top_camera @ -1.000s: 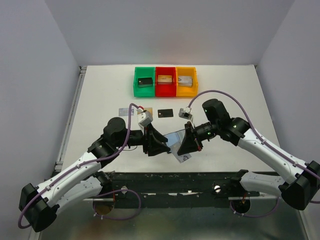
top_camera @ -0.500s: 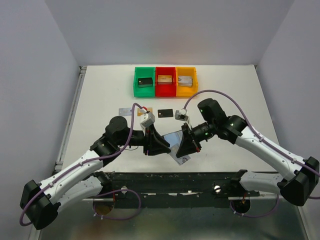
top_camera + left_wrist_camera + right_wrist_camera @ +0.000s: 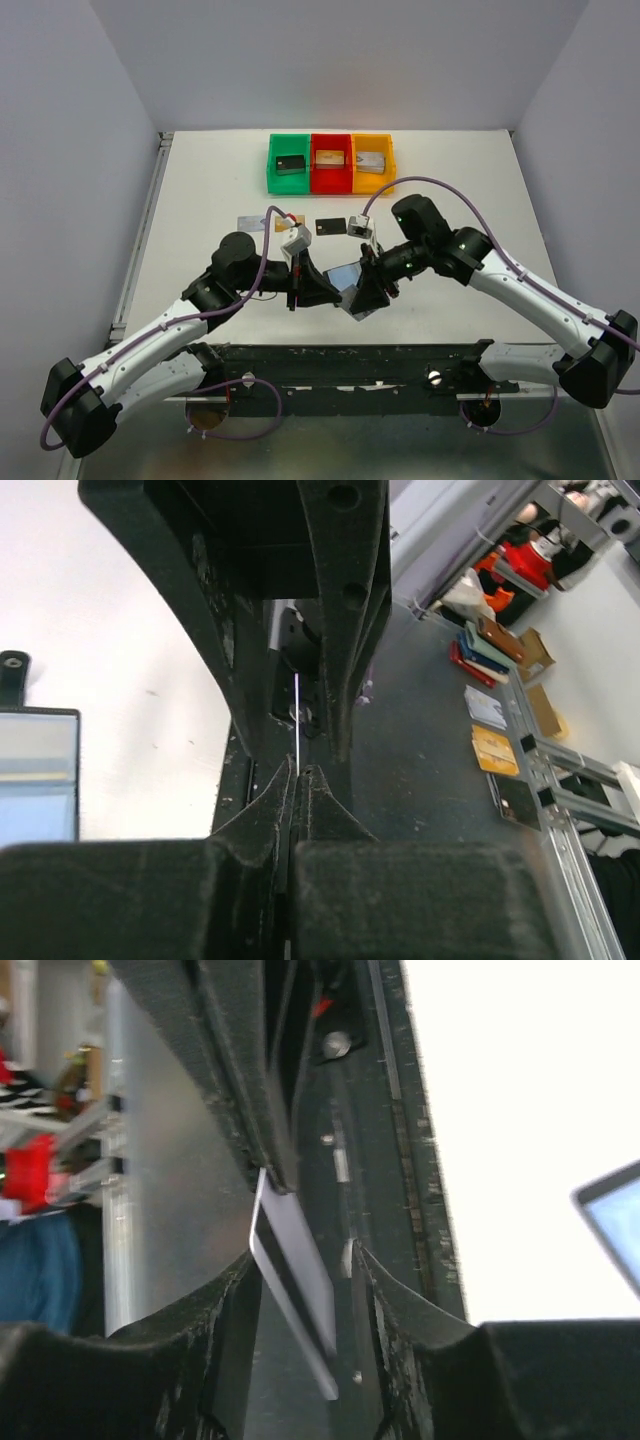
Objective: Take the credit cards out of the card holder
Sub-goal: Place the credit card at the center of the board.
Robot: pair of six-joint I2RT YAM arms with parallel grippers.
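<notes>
A pale credit card [image 3: 300, 1300], thin, flat and stiff, with a darker band along one long edge, is held in the air at the middle of the scene, between the two arms. The left pincer [image 3: 298, 773] is pressed together on one end of it, and this looks like the only grip on it. The right pincer [image 3: 302, 1257] faces it from the other side with its jaws spread, and the free end of the card slants loosely in the gap. This reads as a hand-off, with the left arm in charge of the card.

Just below them the card holder [image 3: 345, 272] lies open on the white surface [image 3: 200, 200], showing its blue-grey lining. Whether any card is inside cannot be told.

Farther back, a grey card [image 3: 249, 222], a tan card [image 3: 286, 219] partly behind a cable, and a black card [image 3: 331, 226] lie flat in a row, probably where this one belongs. Behind them stand three plastic bins [image 3: 331, 186].
</notes>
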